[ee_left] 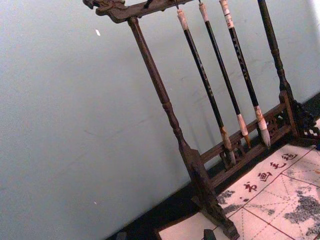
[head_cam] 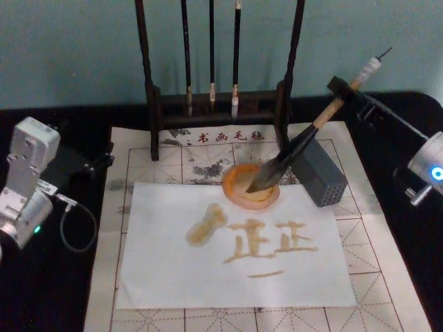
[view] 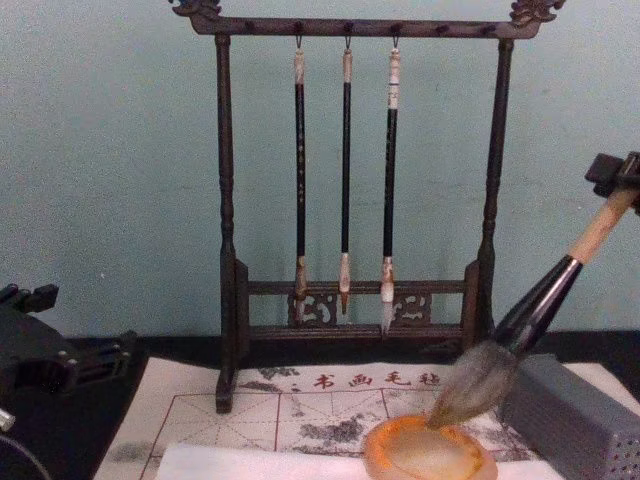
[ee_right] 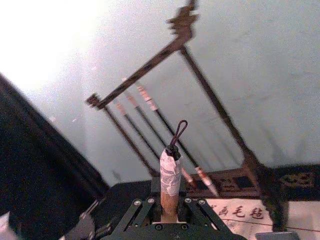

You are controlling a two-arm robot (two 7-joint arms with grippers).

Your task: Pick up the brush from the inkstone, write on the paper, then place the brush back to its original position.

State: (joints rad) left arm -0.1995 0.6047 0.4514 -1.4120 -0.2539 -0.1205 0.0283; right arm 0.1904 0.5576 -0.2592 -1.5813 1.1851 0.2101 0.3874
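The right gripper (head_cam: 344,88) was clamped on the upper handle of the brush (head_cam: 297,149), just below its whitish end; in the right wrist view the handle stood pinched between the jaws. The brush slanted down from the gripper toward the robot's left and nearer side, its long axis running from upper right to lower left in the head view, and its tuft tip hung just above the hollow of the inkstone (head_cam: 232,181). The inkstone sat at the far edge of the paper (head_cam: 166,263), just beside a grey box (head_cam: 322,173).

The paper bore amber strokes reading 正正, with one flat stroke beneath and a smear to their left — so the writing looked done and the return under way. Setting the brush down would likely mean lowering the handle along that slant.

Red characters on the mat (head_cam: 387,235) read 书画毛毡. The left gripper (head_cam: 76,162) sat parked at the table's left, well apart.
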